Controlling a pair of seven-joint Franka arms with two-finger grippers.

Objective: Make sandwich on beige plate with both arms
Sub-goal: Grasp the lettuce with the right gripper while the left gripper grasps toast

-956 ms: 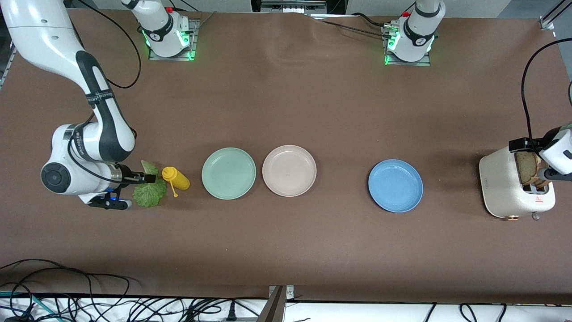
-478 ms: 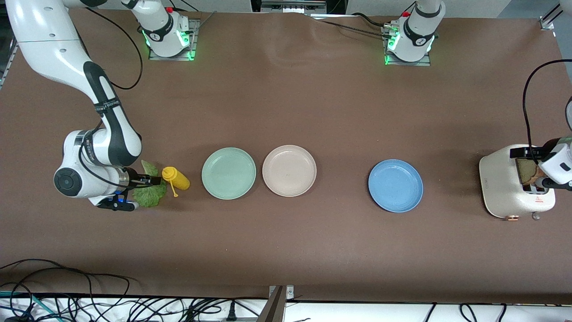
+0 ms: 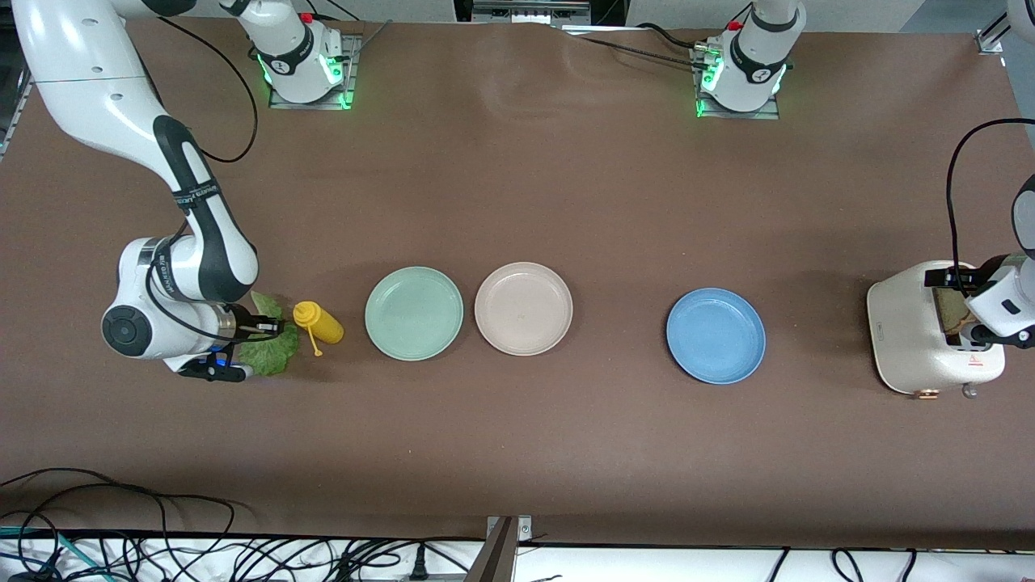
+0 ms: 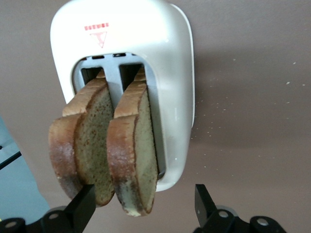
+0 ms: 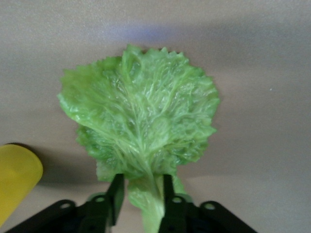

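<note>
So far nothing is assembled: the beige plate [image 3: 523, 308] lies bare between two others. Lettuce [image 5: 141, 126] is being closed on by the right gripper [image 5: 141, 195]; bread [image 4: 104, 145] in the toaster [image 3: 914, 331] is straddled by the wide-open left gripper [image 4: 143, 204].

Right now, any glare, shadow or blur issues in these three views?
Front view: even light, green glow at both arm bases, soft shadow beside the blue plate. Left wrist view: bread sharp, no glare on the toaster. Right wrist view: lettuce slightly soft, yellow bottle blurred at the edge.
</note>
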